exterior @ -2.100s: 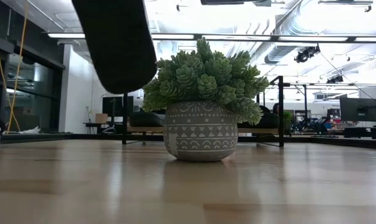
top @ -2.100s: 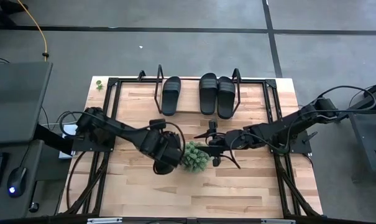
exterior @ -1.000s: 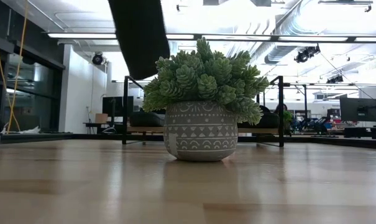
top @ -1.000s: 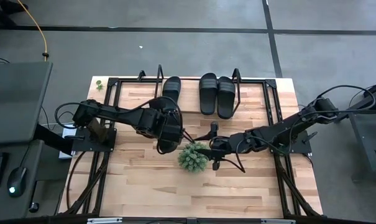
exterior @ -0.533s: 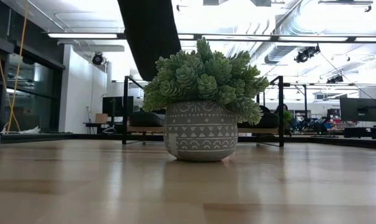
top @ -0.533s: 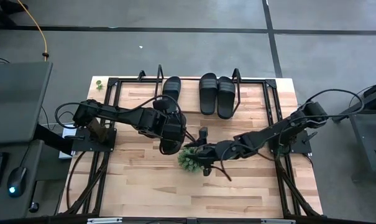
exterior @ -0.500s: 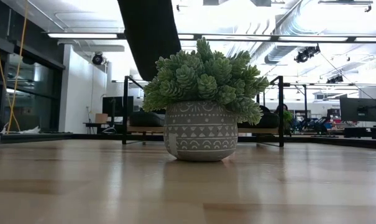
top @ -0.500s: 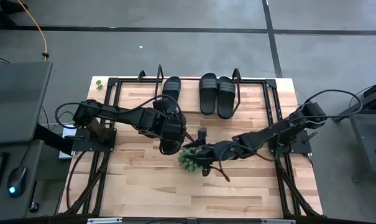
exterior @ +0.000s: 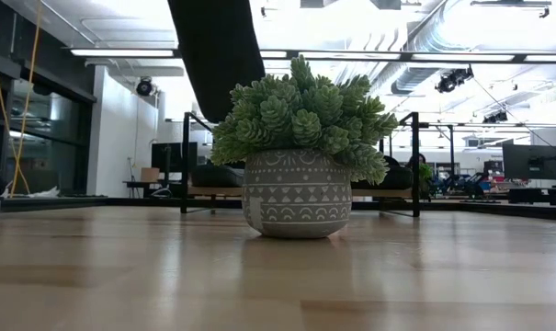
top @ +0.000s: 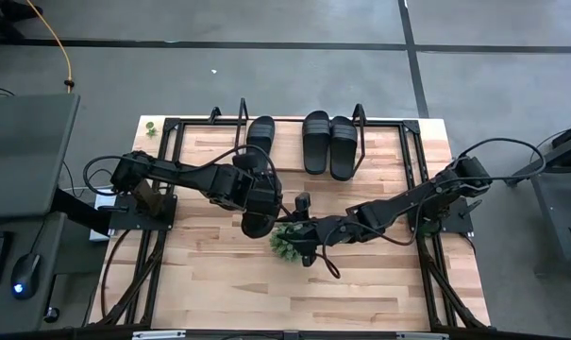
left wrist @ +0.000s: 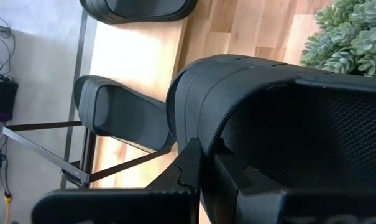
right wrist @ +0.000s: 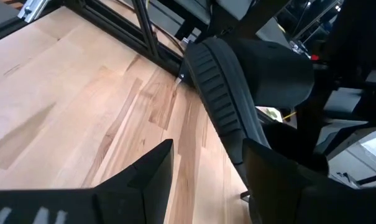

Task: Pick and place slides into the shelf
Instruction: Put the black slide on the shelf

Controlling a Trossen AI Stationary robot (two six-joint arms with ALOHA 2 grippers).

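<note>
The left gripper [top: 254, 203] is clamped on a fourth slide [top: 253, 223], carried in the air just left of the potted plant [top: 290, 240]; over the last couple of seconds it has swung up from nearer the table's middle toward the shelf [top: 240, 134]. Three slides sit there already: one at the left [top: 260, 133] and a pair at the right [top: 329, 144]. Meanwhile the right gripper [top: 302, 229] has crept leftward to the plant, fingers apart, holding nothing. I'd say the last slide is bound for the gap between the shelved ones.
</note>
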